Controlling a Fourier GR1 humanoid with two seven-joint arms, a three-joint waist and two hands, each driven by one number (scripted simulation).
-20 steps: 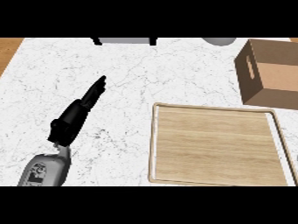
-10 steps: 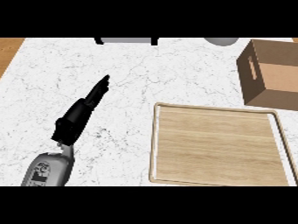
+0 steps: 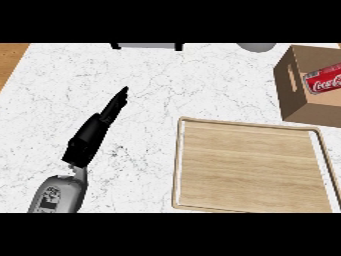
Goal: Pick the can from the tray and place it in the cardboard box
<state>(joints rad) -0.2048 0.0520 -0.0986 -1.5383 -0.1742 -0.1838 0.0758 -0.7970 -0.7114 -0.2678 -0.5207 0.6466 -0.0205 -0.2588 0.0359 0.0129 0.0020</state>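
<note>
Red cola can (image 3: 334, 78) held by right hand over cardboard box (image 3: 306, 102); wooden tray (image 3: 253, 166) bare. Left hand (image 3: 99, 127) empty, straight-fingered; placing not yet complete.

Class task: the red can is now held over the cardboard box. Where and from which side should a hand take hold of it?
Probably from above, fingers across the can's round middle; the right hand already holds it in the air above the box.

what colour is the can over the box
Red with white lettering; the can is held over the cardboard box, seen in the head view.
</note>
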